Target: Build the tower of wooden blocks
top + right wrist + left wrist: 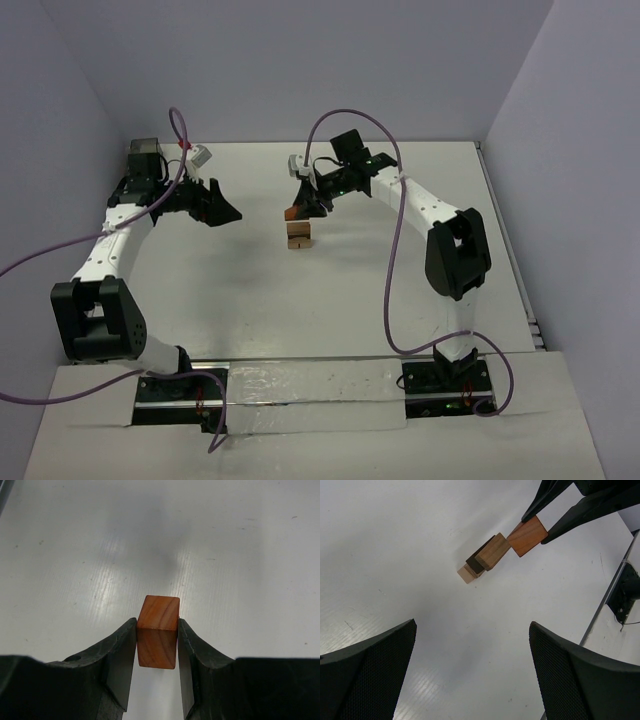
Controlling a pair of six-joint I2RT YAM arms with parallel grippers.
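Note:
A small stack of wood blocks (299, 237) stands mid-table. In the left wrist view the stack shows a medium-brown block (492, 551) on top, a dark block (476, 564) under it and a pale one (466, 573) at the bottom. My right gripper (297, 208) (157, 626) is shut on a reddish-brown block (157, 637) (527, 536) (291, 213), held just above and beside the stack's top. Whether the two touch I cannot tell. My left gripper (226, 212) (472, 625) hangs open to the left of the stack, nothing between its fingers.
White walls close the table at the back and on both sides. The right arm's elbow (458, 250) rises over the right half of the table. Purple cables (395, 290) loop from both arms.

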